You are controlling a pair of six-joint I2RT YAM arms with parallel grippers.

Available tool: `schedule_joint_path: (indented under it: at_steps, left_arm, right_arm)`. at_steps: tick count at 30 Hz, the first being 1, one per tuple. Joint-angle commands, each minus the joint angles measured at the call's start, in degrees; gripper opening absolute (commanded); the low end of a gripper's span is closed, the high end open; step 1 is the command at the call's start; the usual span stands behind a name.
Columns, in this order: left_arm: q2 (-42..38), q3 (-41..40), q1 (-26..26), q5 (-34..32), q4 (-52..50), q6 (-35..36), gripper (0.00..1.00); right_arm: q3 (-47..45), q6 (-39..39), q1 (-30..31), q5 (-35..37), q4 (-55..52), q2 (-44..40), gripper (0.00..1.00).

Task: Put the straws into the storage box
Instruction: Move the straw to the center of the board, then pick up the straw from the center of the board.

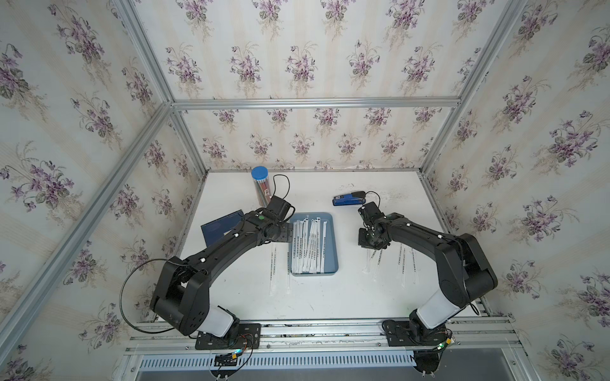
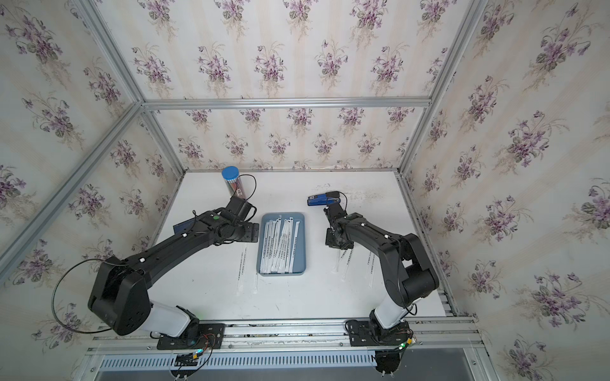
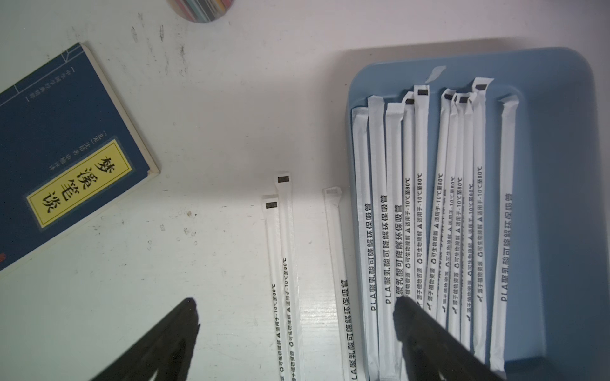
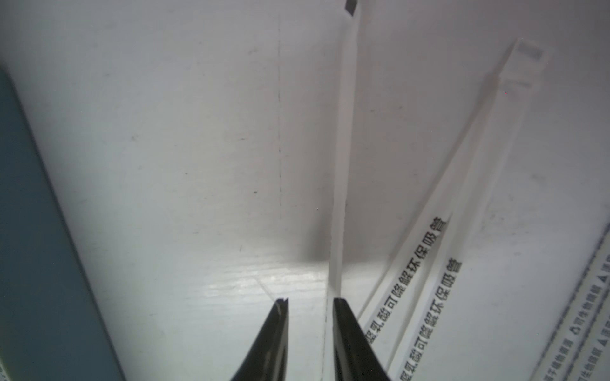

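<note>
The grey-blue storage box (image 1: 331, 237) (image 2: 299, 244) (image 3: 561, 198) lies at mid-table with several white straws (image 1: 310, 244) (image 3: 429, 214) in it. Three more straws (image 1: 273, 273) (image 3: 280, 264) lie on the table just left of the box. My left gripper (image 3: 297, 313) hangs open and empty above them, one finger (image 3: 416, 323) over the box's edge. Right of the box lie several loose straws (image 1: 401, 260) (image 4: 429, 247). My right gripper (image 4: 310, 301) (image 1: 371, 240) is low over their far ends. Its jaws stand narrowly open, and one straw (image 4: 343, 165) on edge leans against a finger.
A dark navy notebook (image 1: 221, 227) (image 3: 66, 148) lies left of the left wrist. A clear tube with a blue cap (image 1: 260, 184) stands at the back left. A blue stapler (image 1: 346, 199) sits behind the right gripper. The box wall (image 4: 33, 231) runs beside the right gripper.
</note>
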Motion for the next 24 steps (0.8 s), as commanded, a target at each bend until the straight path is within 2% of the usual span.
schedule_joint_path:
  at_steps: [1, 10, 16, 21, 24]
  left_arm:
    - [0.4, 0.0, 0.0, 0.3, 0.3, -0.4, 0.93]
    - [0.5, -0.5, 0.0, 0.4, 0.4, -0.3, 0.93]
    - [0.9, -0.6, 0.0, 0.5, 0.3, -0.4, 0.92]
    - [0.4, -1.2, 0.3, -0.8, -0.3, -0.3, 0.93]
    - [0.2, -1.8, 1.5, 0.1, -0.4, -0.4, 0.92]
  right_arm:
    - [0.9, 1.6, 0.0, 1.2, -2.2, 1.0, 0.29]
    - [-0.3, 2.4, -0.3, 4.2, -0.7, 4.8, 0.28]
    - [-0.6, 2.6, -0.3, 1.5, 1.2, 5.5, 0.15]
    - [0.9, 1.1, -0.1, -2.0, 0.6, 1.5, 0.05]
    - [3.1, 0.8, 0.7, -5.5, -1.0, -0.9, 0.03]
